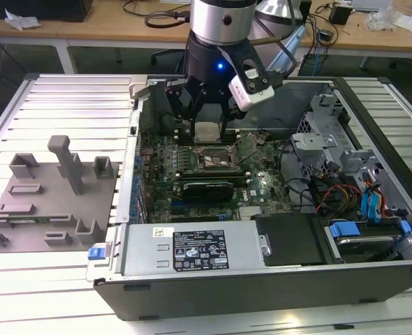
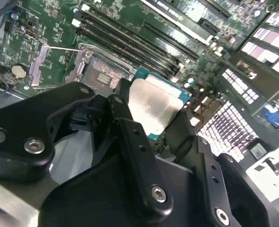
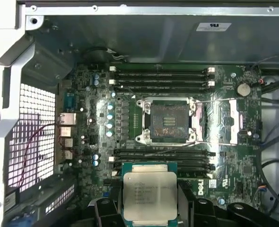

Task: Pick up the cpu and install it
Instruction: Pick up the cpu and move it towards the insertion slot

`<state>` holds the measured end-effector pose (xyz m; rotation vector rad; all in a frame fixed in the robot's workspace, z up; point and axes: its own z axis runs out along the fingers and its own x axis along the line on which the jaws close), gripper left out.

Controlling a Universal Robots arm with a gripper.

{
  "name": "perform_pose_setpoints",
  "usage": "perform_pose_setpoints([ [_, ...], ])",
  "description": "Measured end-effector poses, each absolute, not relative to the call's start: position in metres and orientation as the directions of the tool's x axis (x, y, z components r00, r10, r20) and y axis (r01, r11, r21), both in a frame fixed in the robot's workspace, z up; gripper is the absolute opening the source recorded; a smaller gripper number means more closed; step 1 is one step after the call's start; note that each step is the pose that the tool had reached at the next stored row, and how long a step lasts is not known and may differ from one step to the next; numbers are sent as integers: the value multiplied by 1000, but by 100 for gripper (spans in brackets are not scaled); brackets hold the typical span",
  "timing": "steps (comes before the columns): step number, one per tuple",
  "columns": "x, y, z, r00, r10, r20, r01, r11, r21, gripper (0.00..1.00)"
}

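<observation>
The cpu (image 3: 149,195), a flat square chip with a pale silvery top and green edge, is held between my black gripper fingers (image 3: 189,201). It also shows silvery in the second wrist view, cpu (image 2: 153,106), and in the exterior view, cpu (image 1: 206,131), where my gripper (image 1: 207,127) hangs inside the open computer case. The motherboard's socket (image 3: 168,120) lies open, its metal frame flipped aside; the cpu sits above the board, a short way to one side of the socket (image 1: 215,160), not touching it.
The green motherboard (image 3: 234,163) carries memory slots (image 3: 161,78) on both sides of the socket and a black card (image 1: 206,188). Case walls (image 3: 130,28) surround it; drive bays and cables (image 1: 346,181) fill the exterior view's right. A grey tray (image 1: 49,202) lies on the slatted table.
</observation>
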<state>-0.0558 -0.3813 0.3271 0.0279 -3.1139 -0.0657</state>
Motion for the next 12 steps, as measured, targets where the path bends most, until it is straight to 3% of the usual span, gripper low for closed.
perform_pose_setpoints([
  [12, -50, -367, 311, -999, -32, 24, -31, 999, 41, 55],
])
